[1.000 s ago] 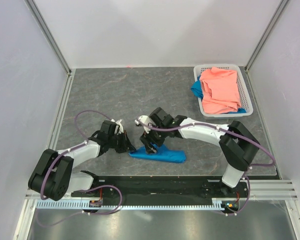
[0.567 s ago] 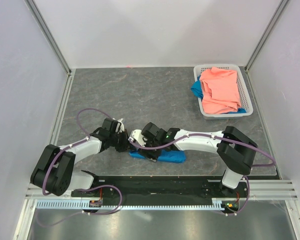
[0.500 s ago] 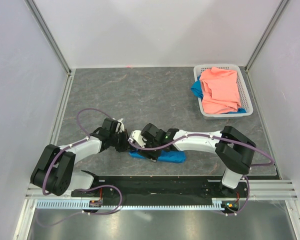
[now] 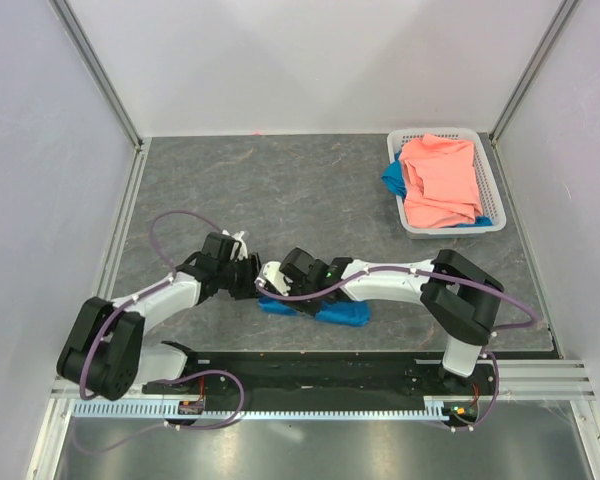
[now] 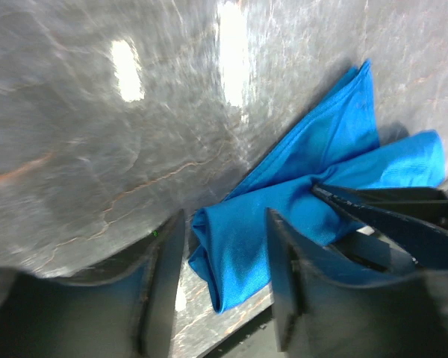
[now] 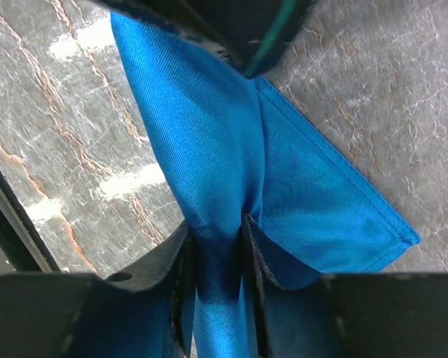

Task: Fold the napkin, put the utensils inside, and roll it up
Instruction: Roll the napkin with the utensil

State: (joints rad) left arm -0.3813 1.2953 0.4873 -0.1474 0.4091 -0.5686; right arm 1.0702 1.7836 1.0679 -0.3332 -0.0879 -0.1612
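The grey marbled desk [image 4: 280, 190] fills the floor of the white-walled cell. 2 arms reach in from its near edge, the left arm [image 4: 165, 298] angled inward from the left and the right arm [image 4: 400, 280] stretched low across from the right, and they meet just left of the near centre. A white slatted basket [image 4: 489, 190] sits in the far right corner, holding a rumpled salmon-pink cloth [image 4: 440, 182] with a blue scrap [image 4: 390, 180] poking out at its left side. The napkin [image 4: 342, 313], bright blue, lies bunched into a long narrow bundle on the desk near the front edge, well apart from the basket, its left end under the 2 wrists. In the left wrist view the left hand [image 5: 224, 224] stands part-way wide, its 2 fingers [image 5: 160, 291] on either side of the napkin's folded end without squeezing it. In the right wrist view the right hand [image 6: 216, 227] is narrow, pinching a gathered ridge of the napkin between its fingers [image 6: 272, 261], with a flat hemmed corner spreading out to the right on the desk.
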